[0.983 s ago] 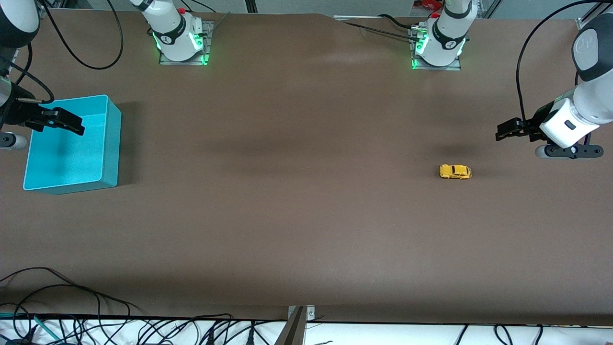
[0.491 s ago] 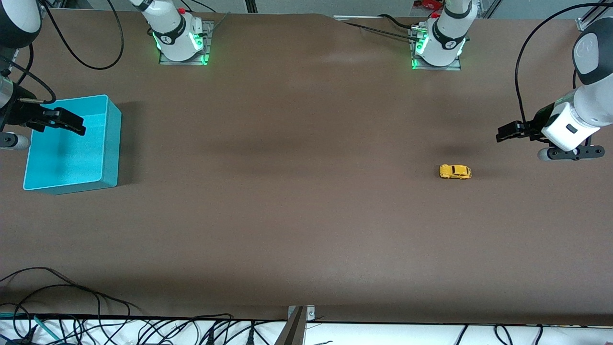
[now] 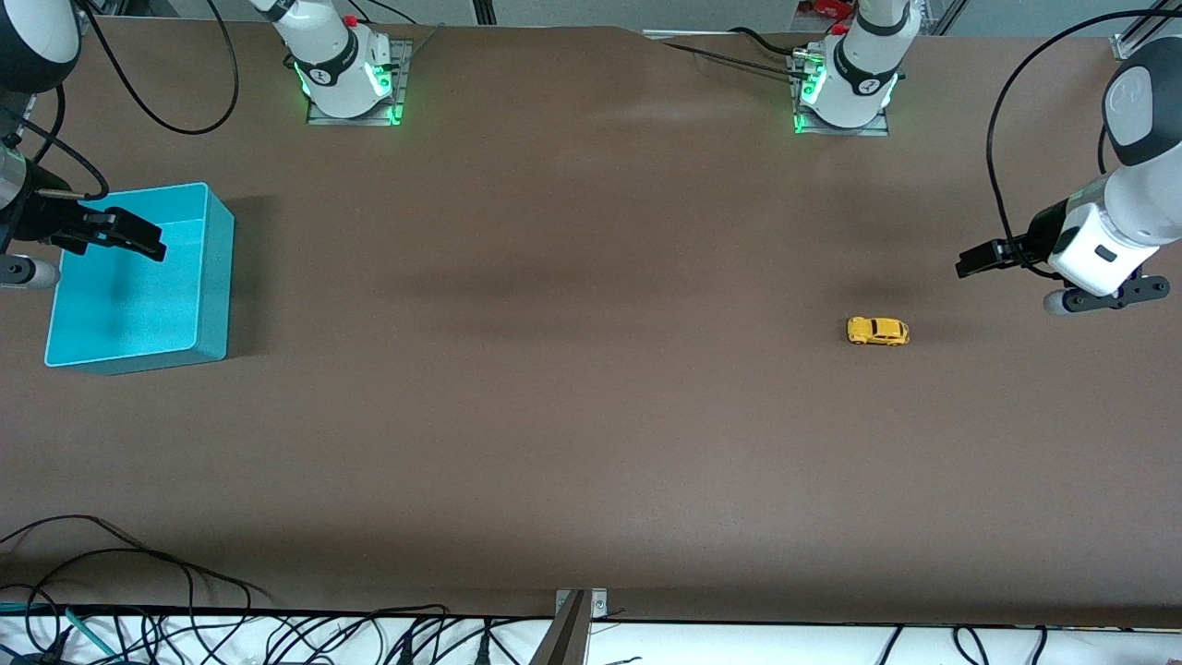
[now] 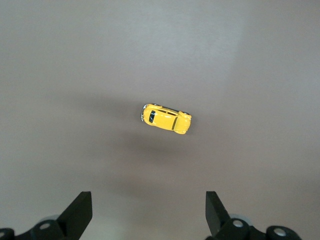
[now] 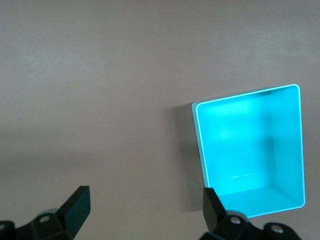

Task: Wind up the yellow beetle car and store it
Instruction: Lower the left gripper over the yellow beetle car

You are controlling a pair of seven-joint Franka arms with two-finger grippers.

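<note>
The yellow beetle car (image 3: 878, 331) stands on its wheels on the brown table toward the left arm's end; it also shows in the left wrist view (image 4: 166, 118). My left gripper (image 3: 971, 260) hangs open and empty in the air, off to the side of the car toward the table's end; in the left wrist view (image 4: 148, 212) its jaws stand wide apart. My right gripper (image 3: 138, 242) is open and empty over the teal box (image 3: 217, 277), which is empty and also shows in the right wrist view (image 5: 250, 150).
Both arm bases (image 3: 349, 69) (image 3: 845, 78) stand along the table's edge farthest from the camera. Cables (image 3: 138, 591) lie along the nearest edge. The brown table (image 3: 554, 369) stretches wide between box and car.
The left arm has drifted slightly toward its end of the table and turned a little. The car, the box and the right gripper have not moved.
</note>
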